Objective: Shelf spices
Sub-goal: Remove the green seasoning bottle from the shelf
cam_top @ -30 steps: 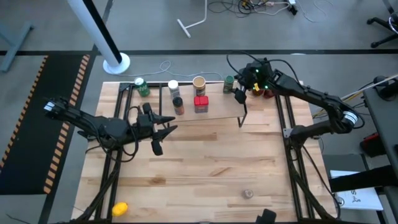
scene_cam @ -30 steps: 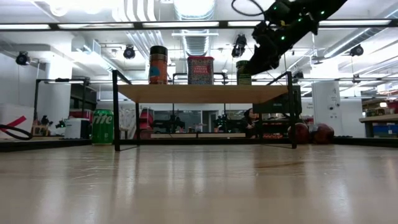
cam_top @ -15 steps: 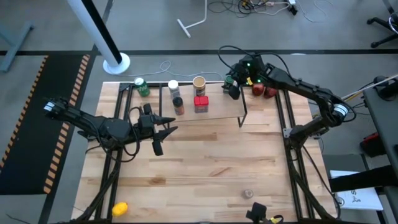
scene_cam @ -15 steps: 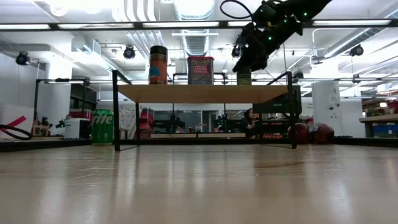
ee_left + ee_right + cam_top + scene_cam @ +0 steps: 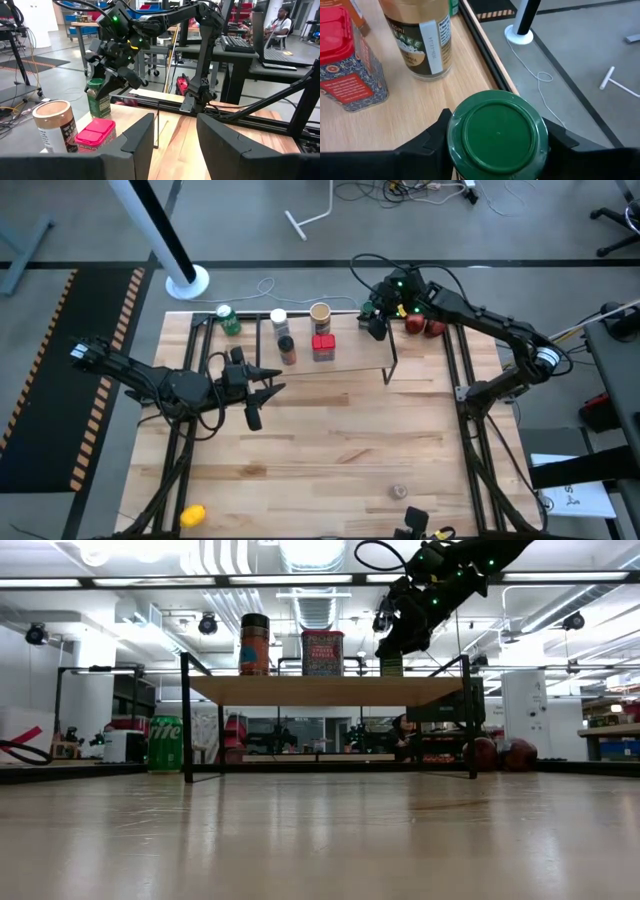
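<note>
- The shelf [image 5: 350, 360] stands at the far side of the worktop [image 5: 330, 450]; the near half of the worktop lies open, apart from a small grey-capped jar [image 5: 399, 492] and a yellow object [image 5: 192, 514] near its front edge.
- On the shelf top: white-capped jar [image 5: 279, 321], dark-capped brown jar [image 5: 287, 349], tan-lidded tub [image 5: 320, 315] and red tin [image 5: 322, 346], grouped left of centre (the shelf's right half is bare up to the right gripper).
- The green-capped jar [image 5: 495, 132] sits at the shelf's far right corner, close beside the far edge.
- Right gripper [image 5: 374, 320]: arm stretched across from the right side, jaws pinching the green-capped jar on both sides of its cap.
- Left gripper [image 5: 262, 392]: arm low over the worktop in front of the shelf, pointing right, jaws spread and holding nothing.
- A green can [image 5: 229, 319] stands off the shelf's left end; two red fruits [image 5: 424, 326] lie just beyond its right end.
</note>
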### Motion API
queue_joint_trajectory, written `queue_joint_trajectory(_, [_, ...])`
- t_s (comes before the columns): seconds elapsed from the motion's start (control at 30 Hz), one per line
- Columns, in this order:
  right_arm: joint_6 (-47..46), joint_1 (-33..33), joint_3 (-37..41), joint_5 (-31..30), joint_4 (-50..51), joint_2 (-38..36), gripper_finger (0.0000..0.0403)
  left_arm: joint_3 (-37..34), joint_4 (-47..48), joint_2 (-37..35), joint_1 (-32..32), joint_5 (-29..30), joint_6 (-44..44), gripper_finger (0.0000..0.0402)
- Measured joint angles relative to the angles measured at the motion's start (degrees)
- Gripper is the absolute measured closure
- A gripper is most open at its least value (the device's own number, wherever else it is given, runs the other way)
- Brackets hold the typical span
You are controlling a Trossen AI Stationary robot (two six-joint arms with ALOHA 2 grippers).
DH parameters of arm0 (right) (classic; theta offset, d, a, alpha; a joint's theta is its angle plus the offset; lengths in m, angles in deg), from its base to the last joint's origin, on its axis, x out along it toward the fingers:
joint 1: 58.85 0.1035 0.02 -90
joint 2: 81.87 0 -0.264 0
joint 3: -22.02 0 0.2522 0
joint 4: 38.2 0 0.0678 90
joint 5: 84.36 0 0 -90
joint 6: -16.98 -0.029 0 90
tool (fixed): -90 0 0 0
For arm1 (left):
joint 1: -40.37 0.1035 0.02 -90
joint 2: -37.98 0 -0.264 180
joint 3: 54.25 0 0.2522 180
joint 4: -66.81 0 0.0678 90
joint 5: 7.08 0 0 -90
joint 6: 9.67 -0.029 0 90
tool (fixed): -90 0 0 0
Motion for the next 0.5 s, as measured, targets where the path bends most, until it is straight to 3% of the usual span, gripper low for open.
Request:
queue_joint_trajectory(0.2, [-0.67, 0.0, 0.07, 1.46, 3.09, -1.72, 0.0226, 0.0, 0.54, 0.0, 0.0, -0.01, 0.17, 0.0266])
queue_joint_trajectory(0.4, [-1.51, 1.59, 0.18, 15.63, 10.11, -6.96, 0.0226, 0.0, 2.23, 0.0, 0.0, -0.02, 1.7, 0.0262])
queue_joint_trajectory(0.5, [-1.57, 4.58, 1.63, 19.37, 13.5, -10.35, 0.0226, 0.0, 2.44, -0.01, 0.0, -0.02, 1.93, 0.0263])
